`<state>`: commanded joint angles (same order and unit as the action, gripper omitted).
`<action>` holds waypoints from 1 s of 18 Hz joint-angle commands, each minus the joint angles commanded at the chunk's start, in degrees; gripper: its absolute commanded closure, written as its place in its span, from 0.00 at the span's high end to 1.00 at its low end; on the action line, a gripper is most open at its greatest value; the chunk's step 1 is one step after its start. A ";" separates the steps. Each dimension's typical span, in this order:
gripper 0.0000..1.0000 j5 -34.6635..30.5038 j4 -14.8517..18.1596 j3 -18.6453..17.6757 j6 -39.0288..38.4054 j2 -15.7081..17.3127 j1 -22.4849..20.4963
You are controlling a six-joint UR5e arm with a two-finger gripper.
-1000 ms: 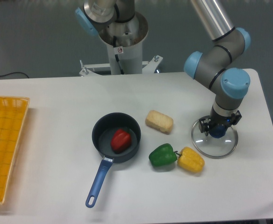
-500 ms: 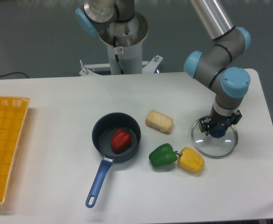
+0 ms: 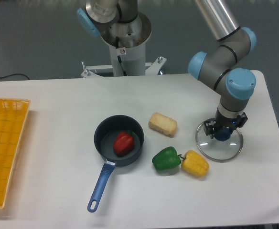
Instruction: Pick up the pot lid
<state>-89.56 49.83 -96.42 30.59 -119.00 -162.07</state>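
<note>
Tool (image 3: 224,128) over lid (image 3: 219,152) near table edge (image 3: 273,121)

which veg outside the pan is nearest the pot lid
The yellow vegetable, lying just off the edge of the pot lid; the green one lies farther from it, toward the pan.

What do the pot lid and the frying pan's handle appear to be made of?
The pot lid looks like clear glass, since the table shows through, with a shiny, probably metal rim. The handle looks like smooth blue plastic, though painted metal is possible.
</note>
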 joint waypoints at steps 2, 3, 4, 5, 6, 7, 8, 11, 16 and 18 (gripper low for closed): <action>0.66 0.09 0.00 0.00 -0.09 0.00 0.00; 0.65 0.00 0.00 0.00 -0.09 0.00 0.00; 0.64 0.00 0.00 0.00 -0.18 0.00 0.00; 0.64 0.00 0.00 -0.09 -0.18 0.00 0.00; 0.63 0.00 0.00 0.00 -0.18 0.00 0.00; 0.63 0.09 0.00 0.00 -0.18 0.00 0.00; 0.63 0.00 0.00 -0.09 -0.18 0.00 0.00; 0.61 0.09 0.00 0.00 -0.26 0.09 0.09; 0.59 0.00 0.26 0.62 -0.53 1.40 0.53; 0.58 -0.09 0.35 0.53 -0.88 1.84 0.70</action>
<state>-89.65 50.18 -95.89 29.71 -117.16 -161.37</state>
